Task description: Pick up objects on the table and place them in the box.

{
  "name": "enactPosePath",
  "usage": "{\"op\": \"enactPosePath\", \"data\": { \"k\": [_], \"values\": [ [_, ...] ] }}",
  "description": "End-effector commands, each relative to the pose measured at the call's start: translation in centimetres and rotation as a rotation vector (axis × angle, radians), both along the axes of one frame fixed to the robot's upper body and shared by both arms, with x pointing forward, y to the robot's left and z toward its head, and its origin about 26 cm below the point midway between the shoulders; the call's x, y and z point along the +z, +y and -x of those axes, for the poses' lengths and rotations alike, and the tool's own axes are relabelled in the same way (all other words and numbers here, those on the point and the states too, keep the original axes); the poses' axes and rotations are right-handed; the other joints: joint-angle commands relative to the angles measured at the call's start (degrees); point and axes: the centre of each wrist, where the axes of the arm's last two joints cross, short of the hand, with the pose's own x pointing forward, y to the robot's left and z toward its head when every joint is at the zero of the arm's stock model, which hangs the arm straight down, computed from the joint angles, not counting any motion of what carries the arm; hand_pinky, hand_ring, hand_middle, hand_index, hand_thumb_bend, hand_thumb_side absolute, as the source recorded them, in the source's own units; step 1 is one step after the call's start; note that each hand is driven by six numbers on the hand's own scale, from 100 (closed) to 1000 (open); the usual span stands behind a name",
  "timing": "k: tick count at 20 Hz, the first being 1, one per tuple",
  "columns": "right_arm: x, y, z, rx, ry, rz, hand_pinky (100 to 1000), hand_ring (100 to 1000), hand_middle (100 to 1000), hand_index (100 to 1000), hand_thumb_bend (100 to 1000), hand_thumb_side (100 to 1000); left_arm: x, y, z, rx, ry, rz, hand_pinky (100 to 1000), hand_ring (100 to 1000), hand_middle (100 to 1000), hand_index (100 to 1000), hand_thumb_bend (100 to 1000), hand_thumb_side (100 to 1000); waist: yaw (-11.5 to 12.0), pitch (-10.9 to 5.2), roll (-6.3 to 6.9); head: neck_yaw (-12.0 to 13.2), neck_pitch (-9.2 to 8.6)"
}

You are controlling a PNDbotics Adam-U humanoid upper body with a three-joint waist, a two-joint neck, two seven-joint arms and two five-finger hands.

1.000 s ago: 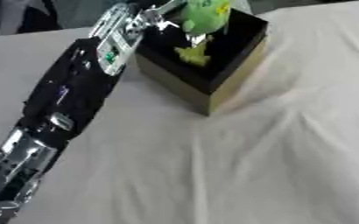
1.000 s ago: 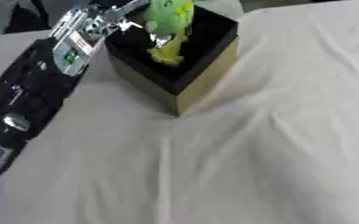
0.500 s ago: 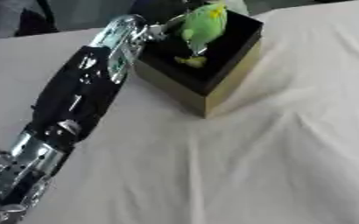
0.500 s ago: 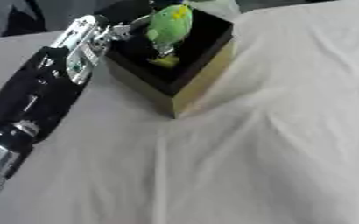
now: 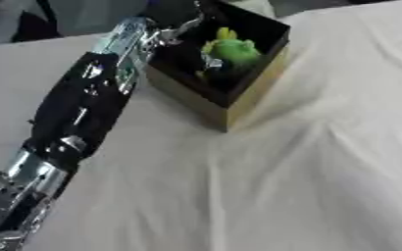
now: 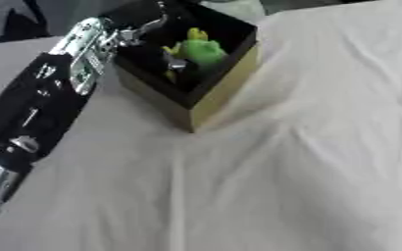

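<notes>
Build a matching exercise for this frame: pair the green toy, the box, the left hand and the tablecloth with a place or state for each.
Things:
1. green toy
2. box
3. left hand
4. tablecloth

Places or states:
A. white and creased, spread over the table
B. black inside with tan outer walls, open at the top
C. reaching in over the box's near-left rim
D. down inside the box, with a bit of yellow at its top

Pairs: 1-D, 2-B, 3-C, 4-A

The hand's fingers are spread open, not closed around the toy.
</notes>
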Motion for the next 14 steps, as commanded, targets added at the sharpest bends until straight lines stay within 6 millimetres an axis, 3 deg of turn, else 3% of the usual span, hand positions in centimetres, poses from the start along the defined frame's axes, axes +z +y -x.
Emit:
{"op": "enactPosePath", "data": {
  "k": [1,4,9,14],
  "values": [
    [0.9,-0.2,0.7,0.003,-0.035,-0.012,835,762,602,779,100,316,1.7,0.7,0.4,-0.002,-0.032,0.041,783,874,827,887,491,810,0.08,-2.01,-0.4,-0.28,0.03],
    [0.8,-0.3,0.7,0.0,-0.032,-0.016,835,763,603,779,100,314,2.2,0.8,0.8,-0.022,-0.042,0.096,763,857,817,873,395,792,0.32,-2.44,-0.52,-0.66,0.32],
    [0.5,-0.4,0.8,-0.006,-0.033,-0.017,835,766,607,779,100,307,4.4,1.1,2.5,-0.086,-0.095,0.16,756,848,809,863,337,750,1.16,-3.49,-0.8,-1.8,1.24],
    [0.4,-0.6,0.8,-0.015,-0.038,-0.003,834,770,611,780,100,298,7.1,2.5,7.8,-0.219,-0.211,0.263,726,820,785,813,100,584,2.79,-4.44,-0.91,-4.15,2.64]
  ]
}}
